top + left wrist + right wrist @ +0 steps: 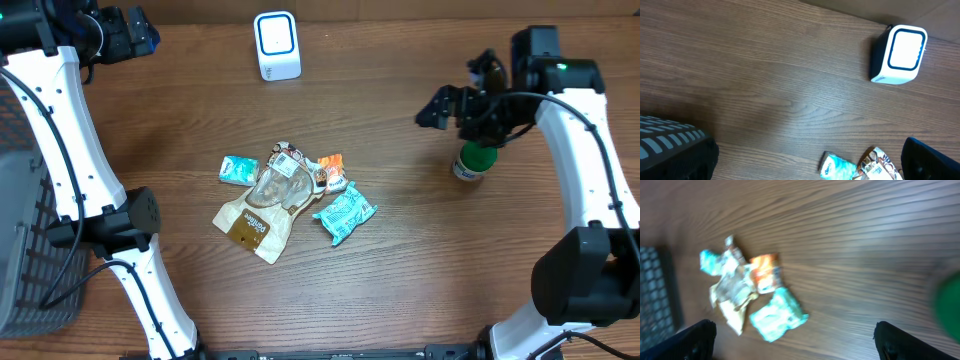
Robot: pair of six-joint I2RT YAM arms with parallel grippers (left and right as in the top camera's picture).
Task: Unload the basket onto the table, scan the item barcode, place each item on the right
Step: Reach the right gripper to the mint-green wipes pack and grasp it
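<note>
"Bottle (pixel 473 160) with the green cap: where is it?"

"Standing on the right of the table (pixel 400 280), well apart from the scanner (pixel 276 45) at the far edge. The right gripper (pixel 795 335) is moving above the table to the left of it, jaws wide, holding nothing."

"And the left gripper (pixel 805 155)?"

"Far left, also spread open and empty."

"What could spoil it?"

"A finger clipping the cap on the way down would likely tip the bottle. A shallow pinch on the round body could let it twist, leaving the barcode turned away from the scanner. Swinging it low across might also brush the packets (pixel 285 195) in the middle."
</note>
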